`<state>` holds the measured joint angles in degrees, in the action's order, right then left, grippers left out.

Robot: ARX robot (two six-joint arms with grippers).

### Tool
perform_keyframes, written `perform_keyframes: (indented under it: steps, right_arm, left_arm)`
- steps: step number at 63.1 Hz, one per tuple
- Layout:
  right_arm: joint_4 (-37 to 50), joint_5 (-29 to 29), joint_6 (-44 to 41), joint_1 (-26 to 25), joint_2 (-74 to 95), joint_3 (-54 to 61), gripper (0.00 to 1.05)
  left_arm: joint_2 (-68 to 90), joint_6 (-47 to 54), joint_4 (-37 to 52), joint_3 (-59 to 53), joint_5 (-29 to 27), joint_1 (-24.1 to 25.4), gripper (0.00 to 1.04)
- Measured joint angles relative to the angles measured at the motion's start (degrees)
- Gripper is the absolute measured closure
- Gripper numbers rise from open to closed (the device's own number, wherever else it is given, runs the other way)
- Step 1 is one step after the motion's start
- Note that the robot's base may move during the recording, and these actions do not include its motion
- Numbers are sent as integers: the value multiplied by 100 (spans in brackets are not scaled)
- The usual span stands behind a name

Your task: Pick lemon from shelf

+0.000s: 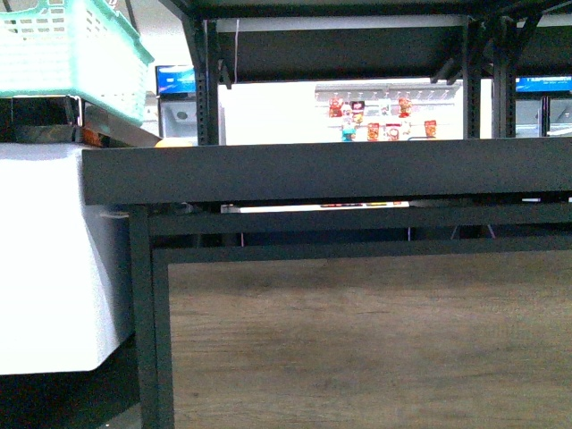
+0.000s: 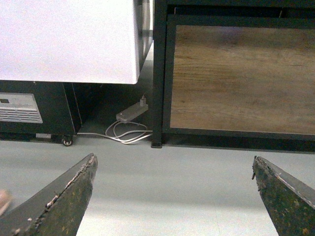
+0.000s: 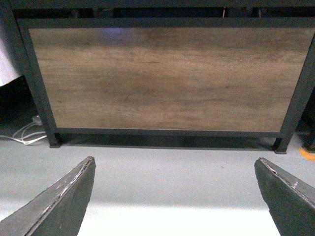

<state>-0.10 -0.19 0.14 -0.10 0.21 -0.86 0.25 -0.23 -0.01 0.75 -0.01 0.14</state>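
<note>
The shelf's black tray lip [image 1: 340, 170] runs across the front view at camera height, with another dark tier above it. The lemon is hidden; the tray tops do not show from this low angle. Neither arm appears in the front view. My left gripper [image 2: 173, 158] is open, with nothing between its fingers, and hangs over the grey floor in front of the shelf's black corner post [image 2: 160, 73]. My right gripper [image 3: 174, 160] is also open and holds nothing. It faces the wood panel [image 3: 167, 78] in the shelf's base.
A teal basket [image 1: 71, 54] sits at the upper left above a white cabinet [image 1: 45, 259]. A sliver of something orange [image 1: 172, 141] peeks over the tray's left end. A power strip with white cable [image 2: 130, 114] lies on the floor by the post.
</note>
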Motion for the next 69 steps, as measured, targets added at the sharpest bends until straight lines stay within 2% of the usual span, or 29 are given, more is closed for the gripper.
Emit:
perform_keyframes:
  steps: [69]
  right_arm:
    - [-2, 0, 0, 0, 0, 0, 7]
  left_arm:
    - [0, 0, 0, 0, 0, 0, 8]
